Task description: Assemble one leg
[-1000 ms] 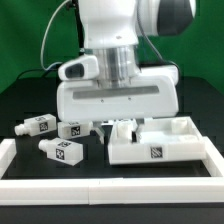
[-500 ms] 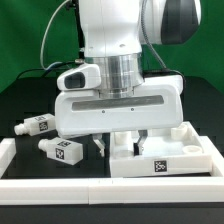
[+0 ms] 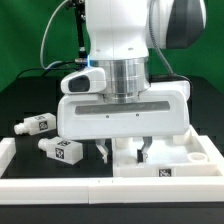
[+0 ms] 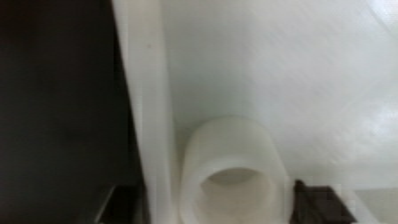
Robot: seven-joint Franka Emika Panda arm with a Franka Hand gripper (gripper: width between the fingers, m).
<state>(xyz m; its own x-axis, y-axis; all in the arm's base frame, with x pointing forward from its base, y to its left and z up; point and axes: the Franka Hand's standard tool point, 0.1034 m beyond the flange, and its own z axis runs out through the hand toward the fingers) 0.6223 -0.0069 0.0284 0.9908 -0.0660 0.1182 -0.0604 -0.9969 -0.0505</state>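
gripper (image 3: 124, 153) fingers (image 3: 107, 153) standing wide apart, holding the tabletop, sitting either side of the tabletop (image 3: 190, 158) corner socket (image 4: 231, 180), arm (image 3: 120, 40) pointing straight down, nearest leg (image 3: 60, 150) lying at 9 o'clock

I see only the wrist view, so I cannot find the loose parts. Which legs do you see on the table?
Observer: Two, both to the exterior view's left of the end effector: a far leg and a near leg.
Operator: Does one of them touch the tabletop?
Observer: No. The tabletop lies apart from both and stretches from the end effector toward the exterior view's right.
Operator: Are the legs standing?
Observer: No, both lie on their sides, apart from each other.
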